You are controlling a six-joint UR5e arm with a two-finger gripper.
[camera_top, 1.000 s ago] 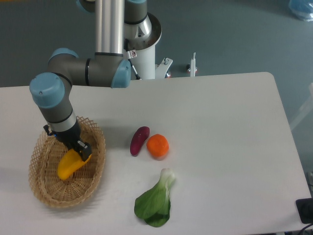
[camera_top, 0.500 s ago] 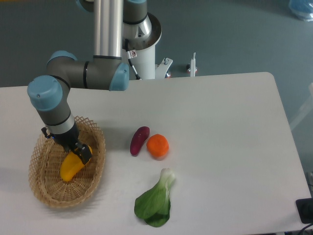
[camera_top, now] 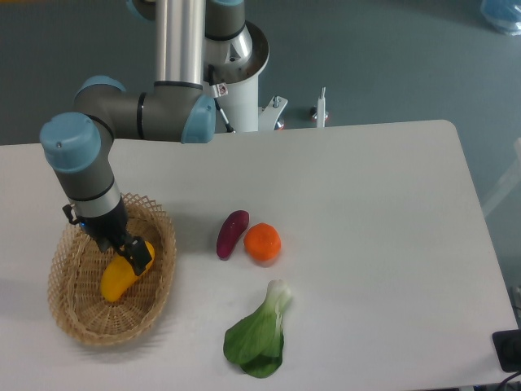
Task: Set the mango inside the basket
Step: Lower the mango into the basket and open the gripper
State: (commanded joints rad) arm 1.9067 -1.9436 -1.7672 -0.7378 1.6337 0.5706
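Reading the scene for writing: none can be made out on the arm, the fruit or the table; any marks are too small to tell.
Gripper (camera_top: 134,254): reaches down over the basket from the arm's grey wrist; its dark fingers sit above the upper end of the mango.
Jaws: they are open and raised above the mango's top end, clear of it.
Mango (camera_top: 119,277): yellow-orange, lying tilted inside the basket, lower end toward the basket's floor.
Basket (camera_top: 75,324): oval tan wicker, on the left part of the white table (camera_top: 366,212).
Eggplant (camera_top: 232,233): small, purple, just left of the orange (camera_top: 262,243), well apart from the basket.
Leafy green (camera_top: 259,334): lies nearer the front edge, below the orange.
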